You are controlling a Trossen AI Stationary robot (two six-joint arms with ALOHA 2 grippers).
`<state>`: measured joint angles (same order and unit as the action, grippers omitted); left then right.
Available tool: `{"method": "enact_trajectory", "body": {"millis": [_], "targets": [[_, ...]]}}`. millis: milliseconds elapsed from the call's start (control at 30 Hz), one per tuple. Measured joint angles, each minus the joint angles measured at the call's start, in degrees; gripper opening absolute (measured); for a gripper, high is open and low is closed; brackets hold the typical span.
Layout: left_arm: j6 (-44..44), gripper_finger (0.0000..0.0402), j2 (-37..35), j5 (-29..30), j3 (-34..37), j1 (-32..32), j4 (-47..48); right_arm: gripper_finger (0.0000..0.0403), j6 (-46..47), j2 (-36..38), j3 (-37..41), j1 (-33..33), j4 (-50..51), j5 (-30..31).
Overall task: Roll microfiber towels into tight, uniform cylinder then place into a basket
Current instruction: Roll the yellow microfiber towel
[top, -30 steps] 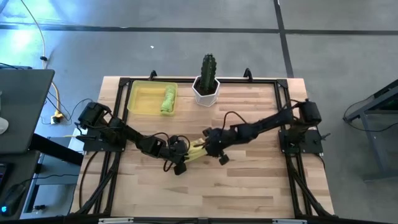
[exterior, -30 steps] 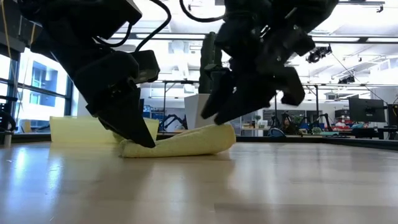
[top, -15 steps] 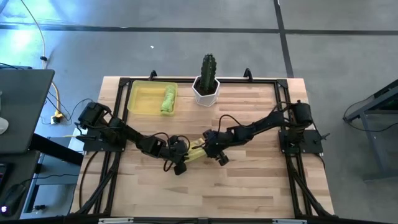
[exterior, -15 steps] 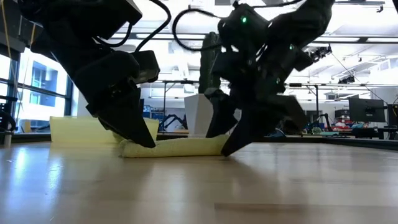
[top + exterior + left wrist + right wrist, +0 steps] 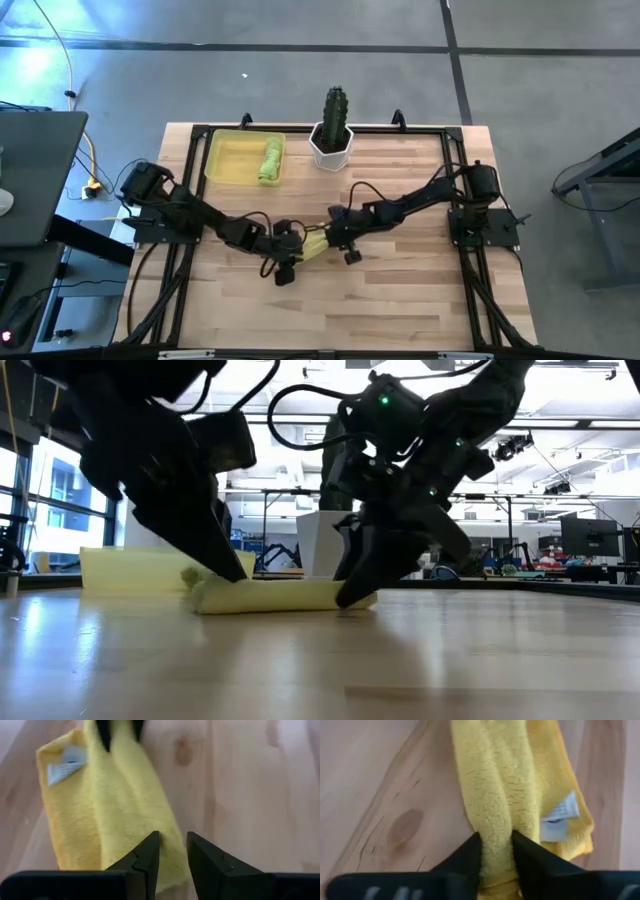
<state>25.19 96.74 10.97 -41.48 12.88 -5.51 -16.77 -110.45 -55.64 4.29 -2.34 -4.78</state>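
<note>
Yellow towel (image 5: 314,243) rolled loosely, white tag showing, left tool (image 5: 172,855) part open at one end and right tool (image 5: 496,851) closing on the other

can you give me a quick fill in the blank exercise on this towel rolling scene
1. The rolled green towel lies inside the ____.
2. The right end effector closes on one end of the ____ towel.
3. That towel rests on the ____ table.
4. The white pot holds a ____.

Missing words: basket; yellow; wooden; cactus
</note>
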Motion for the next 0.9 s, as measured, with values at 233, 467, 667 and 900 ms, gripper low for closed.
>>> {"method": "enact_trajectory", "body": {"millis": [233,467,667,900], "targets": [[-0.4,0.0088,-2.0,-0.6,-1.5,1.3,6.8,0.0014,8.8,0.0,0.0,-0.7,0.6,0.0],[-3.6,0.0088,-3.2,3.0,-5.9,3.6,13.5,0.0005,21.2,-0.1,0.2,-4.2,0.9,-12.7],[-6.8,0.0088,-3.0,12.0,-7.5,4.9,13.5,0.0007,32.7,-0.2,0.3,-7.9,1.6,-20.9],[-6.9,0.0088,-2.9,17.5,-7.4,4.8,14.7,0.0007,42.7,-0.6,0.3,-11.8,1.6,-24.9]]}}
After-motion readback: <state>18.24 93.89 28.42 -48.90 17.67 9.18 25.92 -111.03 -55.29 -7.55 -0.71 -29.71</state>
